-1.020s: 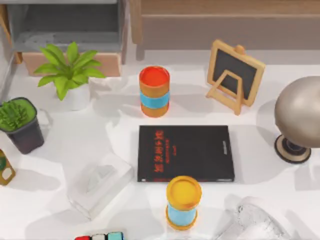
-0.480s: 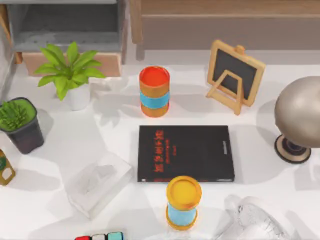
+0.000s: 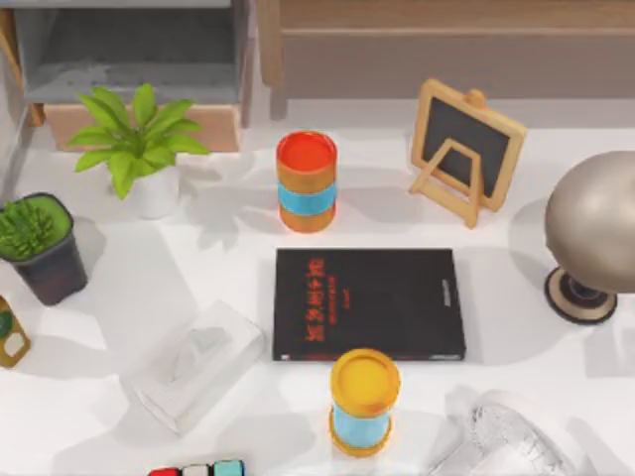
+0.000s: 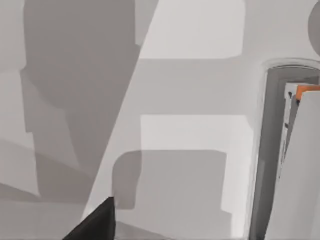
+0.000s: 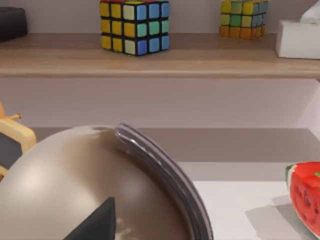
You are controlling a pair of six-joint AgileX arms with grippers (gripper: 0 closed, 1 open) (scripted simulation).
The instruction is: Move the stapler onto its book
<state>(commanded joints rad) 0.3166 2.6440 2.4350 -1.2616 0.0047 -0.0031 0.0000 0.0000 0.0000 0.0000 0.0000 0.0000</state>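
Black book lay flat at mid-worktop exactly as a second before, yellow-topped canister touching its near edge, shadows at the worktop's left had shifted, end effectors' opening could not be told.

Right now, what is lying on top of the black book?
Nothing rests on the book: its cover shows red lettering and a strip of white print. The yellow-topped canister stands at its near edge, hiding a bit of that edge. No stapler is on it.
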